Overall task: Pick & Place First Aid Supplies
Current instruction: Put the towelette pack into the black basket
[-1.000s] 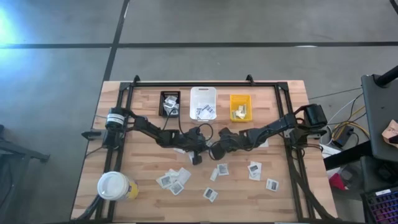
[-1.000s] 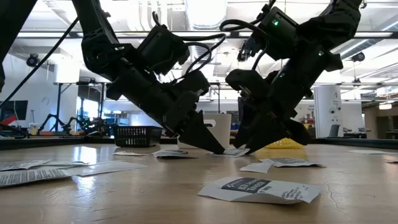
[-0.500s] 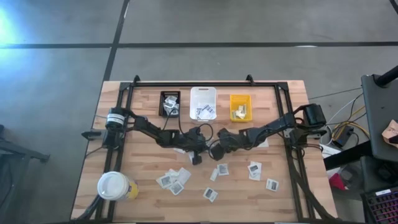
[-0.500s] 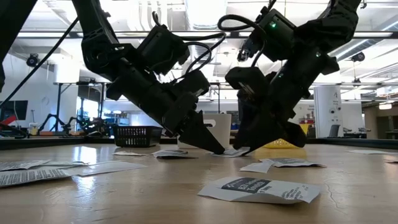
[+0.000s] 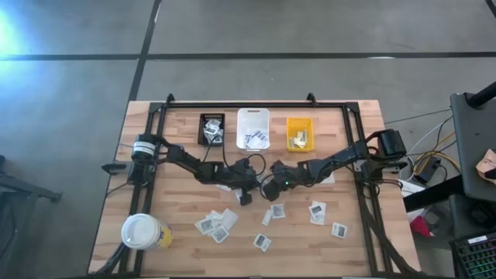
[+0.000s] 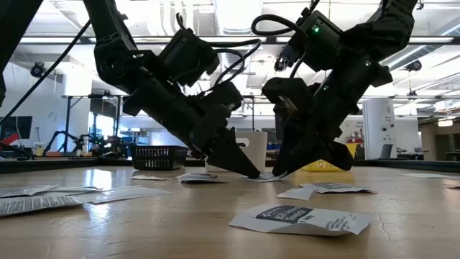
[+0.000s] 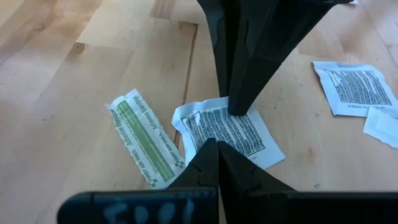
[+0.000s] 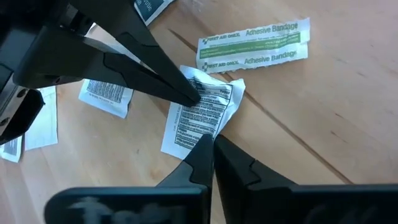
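At the table's middle lies a white square packet (image 7: 231,129) printed with dark text, one of the first aid supplies. Both grippers meet on it. My left gripper (image 7: 212,144) comes slanting down from the left, shut, with its tips on the packet. From the right, my right gripper (image 8: 209,138) slants down and is shut at the packet's opposite edge. A green-striped bandage strip (image 7: 144,144) lies flat beside the packet. Several more packets (image 5: 218,224) lie toward the near edge. My left gripper presses its shut fingertips (image 8: 194,95) down on the packet's printed face near one edge, slanting down from the table's left. The packet stays on the table under them. My right gripper has its two fingers closed together on the packet's opposite edge (image 7: 231,107), slanting down from the table's right. The paper beside them is crumpled (image 8: 234,88). The packet rests on the table.
Three small bins stand at the far edge: black (image 5: 211,129), white (image 5: 253,128) and yellow (image 5: 299,133). A white-lidded cup (image 5: 142,231) stands at the near left. More packets (image 5: 318,211) lie at the near right. A black frame (image 5: 256,104) borders the table.
My right gripper has shut: its fingers stood wide apart over the packet a second ago and are now together on its edge. My left gripper has kept its tips on the packet.
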You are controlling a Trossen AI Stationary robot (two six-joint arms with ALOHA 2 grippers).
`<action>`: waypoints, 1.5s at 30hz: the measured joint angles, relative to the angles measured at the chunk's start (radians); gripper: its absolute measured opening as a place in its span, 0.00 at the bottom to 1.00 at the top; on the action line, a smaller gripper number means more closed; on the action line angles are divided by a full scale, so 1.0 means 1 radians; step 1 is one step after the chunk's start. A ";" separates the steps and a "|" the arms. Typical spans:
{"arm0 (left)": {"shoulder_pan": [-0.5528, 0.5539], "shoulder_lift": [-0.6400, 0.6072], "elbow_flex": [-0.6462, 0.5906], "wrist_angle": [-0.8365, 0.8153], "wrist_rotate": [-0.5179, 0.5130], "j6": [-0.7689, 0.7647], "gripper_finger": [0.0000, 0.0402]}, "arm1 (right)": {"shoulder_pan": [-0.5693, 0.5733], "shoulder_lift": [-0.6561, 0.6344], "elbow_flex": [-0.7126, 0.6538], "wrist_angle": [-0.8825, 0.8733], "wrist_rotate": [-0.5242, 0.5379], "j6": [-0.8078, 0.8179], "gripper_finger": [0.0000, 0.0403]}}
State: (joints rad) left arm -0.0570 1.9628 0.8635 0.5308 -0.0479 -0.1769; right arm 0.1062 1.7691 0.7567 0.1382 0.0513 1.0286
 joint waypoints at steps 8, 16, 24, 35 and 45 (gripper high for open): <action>0.000 -0.019 0.000 -0.010 0.002 -0.012 0.00 | 0.000 -0.001 0.000 0.001 -0.004 -0.016 0.02; 0.000 -0.068 0.000 -0.050 0.002 -0.004 0.03 | 0.001 -0.003 0.000 -0.002 -0.005 -0.038 0.02; 0.000 -0.114 0.000 -0.171 0.003 -0.005 0.24 | 0.010 -0.035 0.000 -0.009 -0.008 -0.072 0.02; 0.000 -0.316 -0.001 -0.358 0.006 0.019 0.39 | 0.029 -0.061 0.000 -0.028 -0.009 -0.105 0.02; -0.004 -0.470 -0.023 -0.434 0.070 -0.025 0.38 | 0.100 -0.122 0.003 -0.019 0.029 -0.206 0.02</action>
State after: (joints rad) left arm -0.0610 1.4930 0.8403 0.0972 0.0217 -0.2018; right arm 0.2060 1.6476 0.7593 0.1192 0.0806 0.8222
